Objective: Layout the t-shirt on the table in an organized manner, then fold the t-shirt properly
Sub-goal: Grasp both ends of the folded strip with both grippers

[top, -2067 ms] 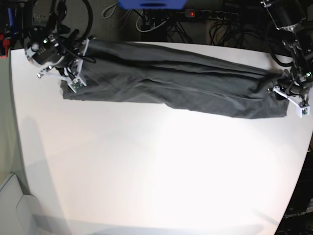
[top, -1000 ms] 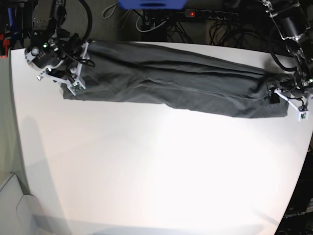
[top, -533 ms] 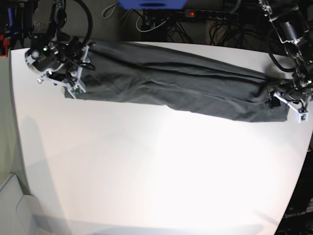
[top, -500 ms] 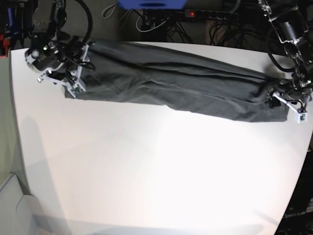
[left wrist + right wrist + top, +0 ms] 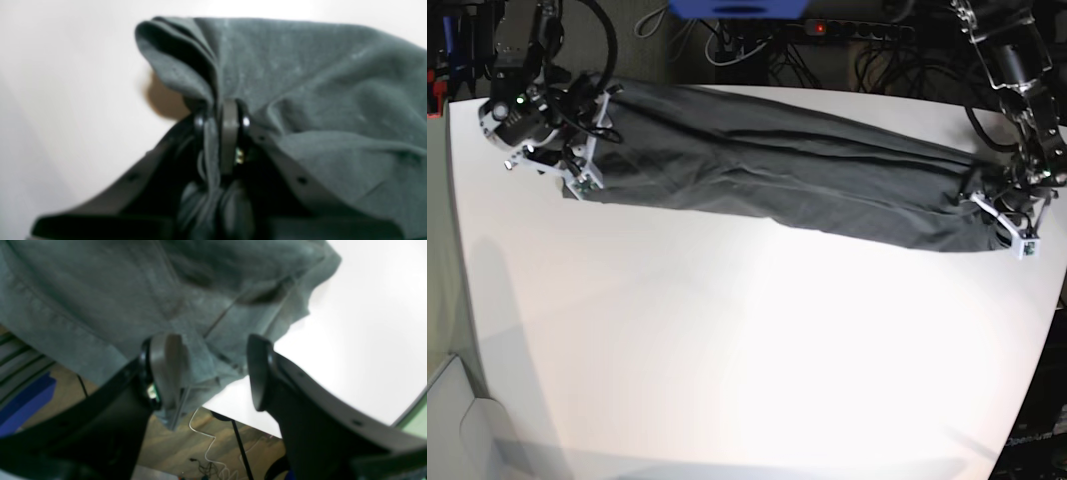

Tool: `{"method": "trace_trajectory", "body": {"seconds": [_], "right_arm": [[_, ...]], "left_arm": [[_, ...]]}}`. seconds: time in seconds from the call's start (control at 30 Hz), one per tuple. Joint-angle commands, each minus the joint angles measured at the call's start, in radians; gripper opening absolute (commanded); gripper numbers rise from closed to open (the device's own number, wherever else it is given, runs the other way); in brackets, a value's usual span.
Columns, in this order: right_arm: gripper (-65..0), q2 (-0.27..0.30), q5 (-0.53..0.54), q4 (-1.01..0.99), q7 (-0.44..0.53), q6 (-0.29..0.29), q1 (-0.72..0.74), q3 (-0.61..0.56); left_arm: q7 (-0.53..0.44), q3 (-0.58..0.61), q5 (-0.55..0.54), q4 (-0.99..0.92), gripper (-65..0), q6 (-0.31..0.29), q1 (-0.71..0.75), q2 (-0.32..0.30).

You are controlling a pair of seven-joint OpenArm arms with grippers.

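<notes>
Base view, left end: right gripper (image 5: pixel 587 130), black with white finger plates, sits at the left end of the dark charcoal-grey, soft, wrinkled cloth t-shirt (image 5: pixel 777 170). In the right wrist view its jaws stand wide apart, a fold of the shirt's hemmed edge (image 5: pixel 213 350) lying between the two pads; the left pad (image 5: pixel 166 363) touches the cloth, the other pad stands off it. Whether the cloth is truly gripped here I cannot tell

T-shirt lies as one long narrow band across the far part of the large white smooth-topped table (image 5: pixel 747 350), running from upper left down toward the right edge, creased lengthwise. The near half of the table is bare white surface.

Right end: left gripper (image 5: pixel 1007 215) at the shirt's right end, near the table's edge. Left wrist view, somewhat blurred: jaws nearly together, a bunched pleat of grey cloth (image 5: pixel 213 100) pinched between the dark fingers (image 5: pixel 228 133), the rest of the shirt spreading away to the right
</notes>
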Motion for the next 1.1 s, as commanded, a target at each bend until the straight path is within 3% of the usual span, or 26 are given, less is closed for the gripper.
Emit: {"method": "trace_trajectory", "body": {"seconds": [0.0, 0.17, 0.37, 0.43, 0.6, 0.87, 0.93, 1.07], "right_arm": [[-32.7, 0.003, 0.003, 0.007, 0.029, -0.001, 0.010, 0.002], [-39.6, 0.003, 0.008, -0.082, 0.070, -0.001, 0.011, 0.002], [-59.1, 0.003, 0.005, -0.200, 0.144, -0.001, 0.013, 0.000], [-62.6, 0.004, 0.005, -0.237, 0.159, -0.001, 0.028, -0.001], [-62.8, 0.010, 0.005, -0.291, 0.178, -0.001, 0.042, -0.001], [-62.8, 0.010, 0.003, -0.302, 0.182, -0.001, 0.063, -0.001], [-62.8, 0.010, 0.003, -0.302, 0.184, -0.001, 0.065, -0.001], [-62.8, 0.012, 0.003, -0.302, 0.182, -0.001, 0.065, -0.003]], "left_arm": [[0.044, -0.001, 0.022, 0.022, -64.8, 0.003, 0.023, -0.009], [0.110, -0.004, 0.020, 0.156, -64.8, 0.003, 0.055, 0.001], [0.185, -0.002, 0.022, 0.357, -64.8, 0.003, 0.103, 0.038], [0.201, -0.001, 0.029, 0.423, -64.8, 0.003, 0.107, 0.067], [0.285, 0.015, 0.029, 0.575, -64.8, 0.003, 0.107, 0.095], [0.398, 0.242, 0.034, 0.734, -64.9, 0.015, 0.104, 0.136], [0.414, 0.288, 0.071, 0.736, -64.9, 0.015, 0.103, 0.166], [0.411, 0.377, 0.249, 0.733, -64.9, 0.015, 0.107, 0.255]]}}
